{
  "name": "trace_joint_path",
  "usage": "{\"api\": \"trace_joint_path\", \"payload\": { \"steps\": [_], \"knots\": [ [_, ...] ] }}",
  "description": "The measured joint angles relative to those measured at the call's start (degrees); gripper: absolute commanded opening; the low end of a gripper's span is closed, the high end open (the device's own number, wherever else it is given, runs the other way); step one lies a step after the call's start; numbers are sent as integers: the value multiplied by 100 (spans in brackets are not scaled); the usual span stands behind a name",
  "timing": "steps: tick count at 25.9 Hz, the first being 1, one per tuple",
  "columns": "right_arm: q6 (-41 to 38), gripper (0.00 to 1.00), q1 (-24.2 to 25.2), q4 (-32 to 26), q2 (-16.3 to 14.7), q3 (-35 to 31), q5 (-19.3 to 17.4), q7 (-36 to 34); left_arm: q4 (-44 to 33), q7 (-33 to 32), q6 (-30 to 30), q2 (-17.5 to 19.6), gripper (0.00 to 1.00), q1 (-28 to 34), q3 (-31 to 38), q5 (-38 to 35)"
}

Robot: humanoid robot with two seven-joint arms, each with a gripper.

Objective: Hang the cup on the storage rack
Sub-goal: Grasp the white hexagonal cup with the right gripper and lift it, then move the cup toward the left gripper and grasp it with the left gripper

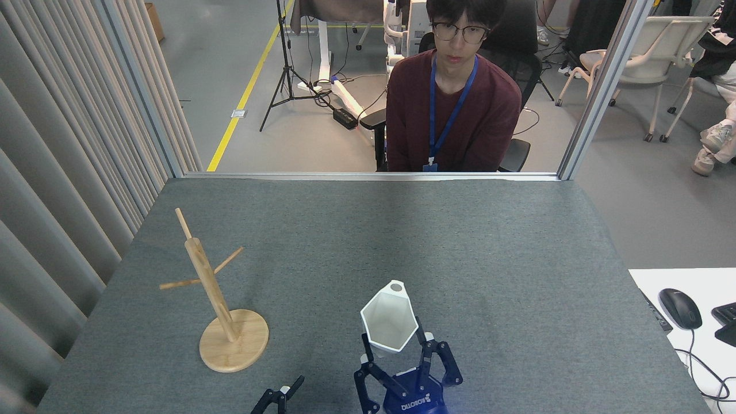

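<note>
Cup: the white matte cup with a hexagonal faceted body (390, 322) is held above the grey felt-covered table (489, 241), near its front edge and about midway across; its open mouth faces the camera, and the flat tab handle with a round hole points away (toward the far side).
Right gripper: the dark blue and black right gripper (397, 359) comes up from the bottom edge, its fingers closed against the cup's lower body on both sides, carrying it.
Left gripper: the black left gripper (279, 397) just pokes into view at the bottom edge, left of the right one; only the tips show, so I cannot tell how far apart they stand.
Rack: the light bamboo mug tree with a round disc base, one post and thin angled pegs (215, 299) stands on the table's left side, well apart from the cup, its pegs bare.
Beyond the table: a person in a maroon sweater with a blue lanyard (453, 103) sits facing it.
Far right: a black computer mouse (679, 308) lies on a white surface.
</note>
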Motion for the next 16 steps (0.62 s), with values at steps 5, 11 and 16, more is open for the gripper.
{"api": "trace_joint_path", "payload": {
  "steps": [5,11,16],
  "knots": [
    [198,50,79,123,37,378,135,-48,67,-6,39,-57,100,-106,2,4],
    [311,50,129,243,50,575,279,-135,18,-9,32,-128,100,-185,16,23],
    [370,50,162,314,81,801,383,-153,-23,-9,8,-137,100,-197,-9,48]
  ]
}}
